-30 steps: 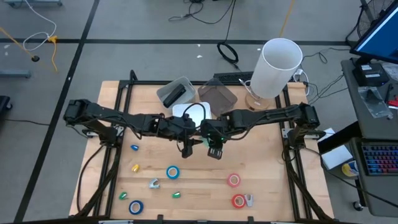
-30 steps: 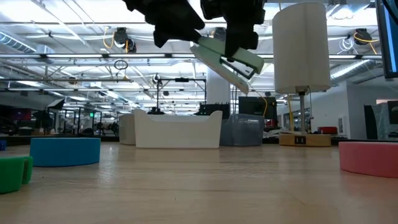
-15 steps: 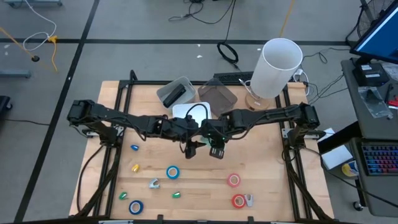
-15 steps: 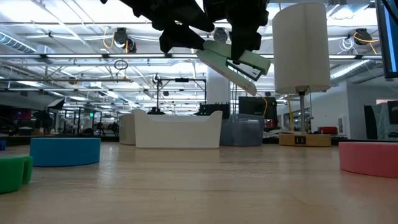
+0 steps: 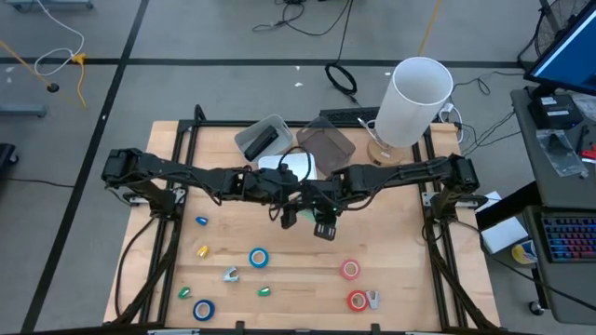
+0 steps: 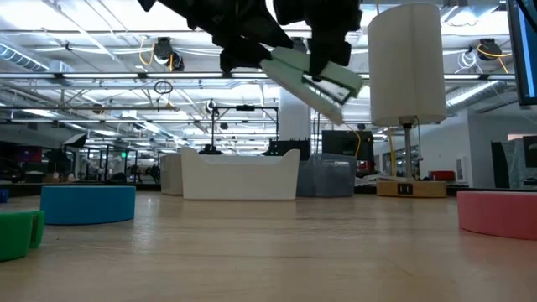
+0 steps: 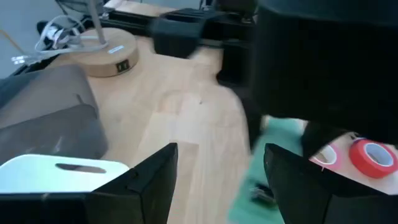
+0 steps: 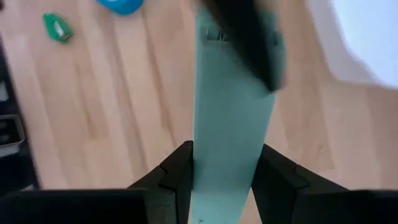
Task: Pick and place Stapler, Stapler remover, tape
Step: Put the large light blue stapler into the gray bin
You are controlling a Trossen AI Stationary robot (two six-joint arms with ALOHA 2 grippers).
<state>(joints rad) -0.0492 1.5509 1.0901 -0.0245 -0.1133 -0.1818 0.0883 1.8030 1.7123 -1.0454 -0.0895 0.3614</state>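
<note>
We saw the stapler [image 6: 315, 74], pale green, held well above the table [image 5: 410, 270], tilted, with one end lower than the other in the low view. The right gripper [image 8: 222, 177] was clamped on it, one dark finger on each long side of the green body, as the right wrist view showed. From above, the stapler was mostly hidden under the two arms meeting near the middle of the table, just in front of the white tray [image 5: 296, 166].

The left gripper [image 7: 221, 180] hung just beside the stapler, its fingers spread wide and holding nothing; in the left wrist view a part of the green stapler showed between and beyond them.

Taking the stapler as our landmark, the tape rolls lay on the table nearer the front edge. One blue roll [image 5: 258, 258] lay to the front-left of the stapler, and a second blue roll [image 5: 203, 310] lay farther out the same way, near the front edge. A pink roll [image 5: 350, 270] lay to the front-right of the stapler, with a red roll [image 5: 358, 301] beyond it. A small metal piece [image 5: 231, 274] lay just beside the nearer blue roll; we could not tell whether it was the stapler remover.

Behind the stapler stood a tall white cylinder [image 5: 413, 100].
</note>
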